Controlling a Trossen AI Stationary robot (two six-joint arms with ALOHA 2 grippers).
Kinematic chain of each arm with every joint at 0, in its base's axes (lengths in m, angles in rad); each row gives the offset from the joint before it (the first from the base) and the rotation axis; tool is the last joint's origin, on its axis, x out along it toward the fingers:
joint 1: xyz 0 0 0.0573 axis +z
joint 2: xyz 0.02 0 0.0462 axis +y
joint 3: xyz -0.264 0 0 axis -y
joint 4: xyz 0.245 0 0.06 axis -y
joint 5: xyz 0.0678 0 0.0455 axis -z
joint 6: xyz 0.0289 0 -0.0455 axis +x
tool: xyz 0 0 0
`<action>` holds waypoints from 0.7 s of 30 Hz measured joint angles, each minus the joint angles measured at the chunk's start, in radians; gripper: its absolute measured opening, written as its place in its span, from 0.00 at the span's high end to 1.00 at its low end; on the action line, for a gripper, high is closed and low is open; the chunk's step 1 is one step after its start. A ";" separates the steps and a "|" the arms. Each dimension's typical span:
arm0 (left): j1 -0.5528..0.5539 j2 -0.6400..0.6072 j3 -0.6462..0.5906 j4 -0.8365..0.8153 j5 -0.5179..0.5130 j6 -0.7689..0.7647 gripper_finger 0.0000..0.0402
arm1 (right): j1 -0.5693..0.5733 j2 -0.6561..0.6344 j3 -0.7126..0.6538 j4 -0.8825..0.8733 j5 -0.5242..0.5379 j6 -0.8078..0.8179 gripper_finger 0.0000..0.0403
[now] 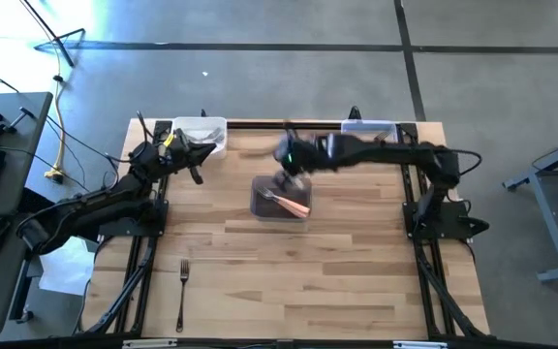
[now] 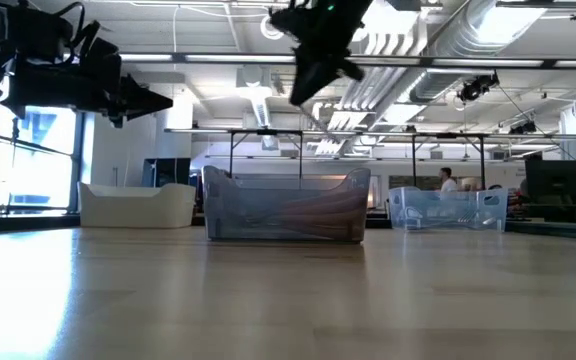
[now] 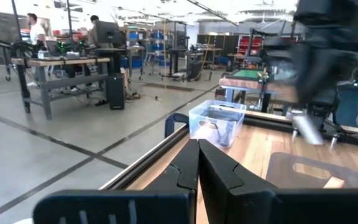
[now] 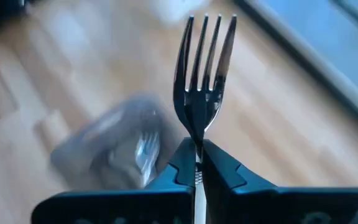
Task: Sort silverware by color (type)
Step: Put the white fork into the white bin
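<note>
Right wrist view: a fork [image 4: 202, 81] is seen clamped between the closed fingers of the right gripper [image 4: 197, 163], its silvery tines standing straight out beyond the fingertips; the handle is hidden between the fingers, so its colour cannot be told. Beyond the tines, a grey tub [image 4: 110, 149] with blurred silverware inside is seen on the wooden table [image 4: 278, 130].

In the high view, the right gripper [image 1: 287, 167] is held above the far edge of the dark tub [image 1: 281, 198] at the table's middle, where orange-handled forks [image 1: 291, 203] are lying. A dark-handled fork [image 1: 182, 294] lies alone near the front left of the table, well apart from both grippers.

The left gripper [image 1: 198, 158] is held beside the white tub [image 1: 200, 134] at the far left corner, its fingers [image 3: 185, 171] pressed together with nothing seen between them. A clear tub [image 3: 218, 122] stands at the far right edge.
</note>
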 joint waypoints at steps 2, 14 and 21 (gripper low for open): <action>0.004 -0.003 0.000 0.000 0.000 0.000 1.00 | -0.067 0.042 0.046 0.070 -0.037 -0.112 1.00; 0.012 -0.030 0.000 -0.043 -0.161 0.070 1.00 | -0.245 0.538 0.627 0.173 -0.280 -0.132 1.00; 0.012 -0.057 0.000 -0.072 -0.274 0.092 1.00 | -0.240 0.656 0.569 0.406 -0.377 0.048 1.00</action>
